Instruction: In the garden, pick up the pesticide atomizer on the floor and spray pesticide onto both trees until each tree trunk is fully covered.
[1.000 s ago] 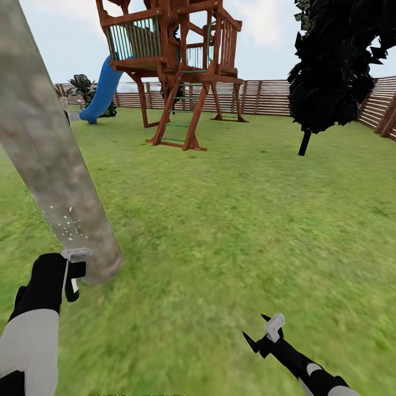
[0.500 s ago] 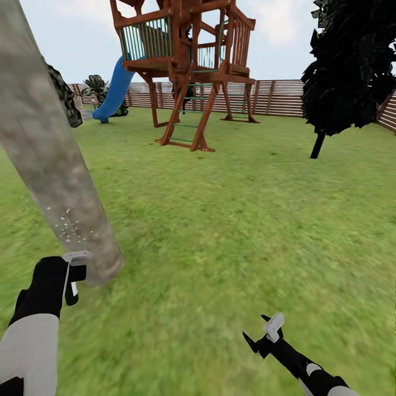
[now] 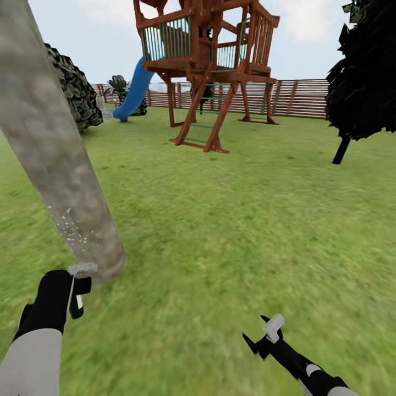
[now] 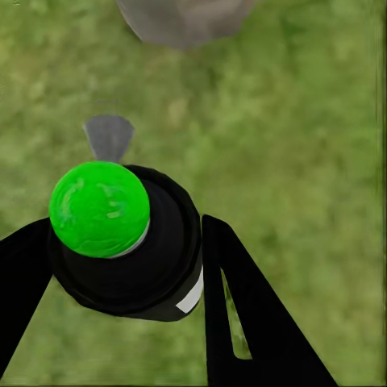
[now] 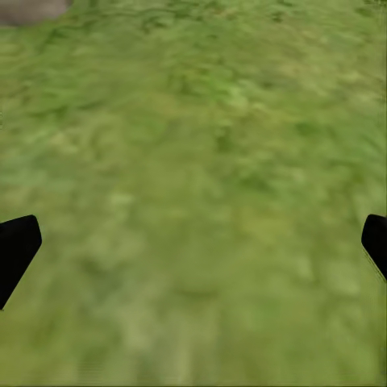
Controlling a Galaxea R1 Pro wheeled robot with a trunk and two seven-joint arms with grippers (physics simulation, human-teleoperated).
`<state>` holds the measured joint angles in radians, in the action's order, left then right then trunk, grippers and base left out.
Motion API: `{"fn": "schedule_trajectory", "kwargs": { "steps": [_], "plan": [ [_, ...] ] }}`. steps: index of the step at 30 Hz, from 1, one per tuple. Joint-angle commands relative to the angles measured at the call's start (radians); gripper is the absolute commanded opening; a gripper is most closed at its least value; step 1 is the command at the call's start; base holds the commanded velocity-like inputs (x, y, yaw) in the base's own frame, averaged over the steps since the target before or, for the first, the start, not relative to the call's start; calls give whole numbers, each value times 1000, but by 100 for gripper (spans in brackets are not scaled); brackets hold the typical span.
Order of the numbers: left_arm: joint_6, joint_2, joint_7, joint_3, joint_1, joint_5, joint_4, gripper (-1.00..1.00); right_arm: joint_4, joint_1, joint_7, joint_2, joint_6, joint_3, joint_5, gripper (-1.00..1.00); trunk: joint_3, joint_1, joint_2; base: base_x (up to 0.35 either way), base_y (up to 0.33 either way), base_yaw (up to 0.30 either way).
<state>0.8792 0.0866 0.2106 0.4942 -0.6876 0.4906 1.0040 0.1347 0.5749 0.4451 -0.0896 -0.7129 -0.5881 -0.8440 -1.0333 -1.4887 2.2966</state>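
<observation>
A thick, pale mottled tree trunk [image 3: 60, 165] leans up the left of the head view; its base [image 4: 185, 16] also shows in the left wrist view. White droplets speckle its lower part. My left gripper [image 3: 78, 289] is shut on the pesticide atomizer [image 3: 77, 300], a dark bottle with a grey-white nozzle pointing at the trunk's base. In the left wrist view the atomizer [image 4: 129, 258] is black with a green cap, held between black fingers [image 4: 250, 322]. My right gripper [image 3: 264, 331] hangs open over grass, with nothing between its fingertips [image 5: 16, 250].
Green lawn spreads all around. A wooden playset [image 3: 212, 66] with a blue slide [image 3: 135, 91] stands ahead. A black cone-shaped tree [image 3: 366, 77] is at the right and a dark shrub [image 3: 77, 93] behind the trunk. A slat fence [image 3: 302, 99] closes the back.
The whole view has swung left, so the playset and black tree sit further right. My left gripper with the atomizer sits slightly lower by the trunk's base. The right arm is unmoved.
</observation>
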Motion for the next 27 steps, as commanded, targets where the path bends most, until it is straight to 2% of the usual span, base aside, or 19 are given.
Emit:
{"fn": "schedule_trajectory", "kwargs": {
  "steps": [1, 4, 18, 27],
  "plan": [
    [-25, -4, 11, 4, 1, 14, -2, -100, 0, 0, 9, 0, -1, -9, -1, 100, -1, 0, 0, 177, -240, 277],
    [-71, -8, 16, 6, 3, 12, -4, -100, 0, -1, 9, 1, -2, -9, -1, 100, -1, 0, 0, 179, -240, 186],
    [-77, -12, 13, 7, 3, 11, -10, -100, 0, -1, 10, 1, -2, -9, -1, 100, -1, 0, 0, 256, -174, 14],
    [-80, -26, 11, 7, 3, 14, -16, -100, 0, -1, 10, 2, -2, -9, -1, 100, -1, 0, 0, 232, -197, 264]
  ]
}}
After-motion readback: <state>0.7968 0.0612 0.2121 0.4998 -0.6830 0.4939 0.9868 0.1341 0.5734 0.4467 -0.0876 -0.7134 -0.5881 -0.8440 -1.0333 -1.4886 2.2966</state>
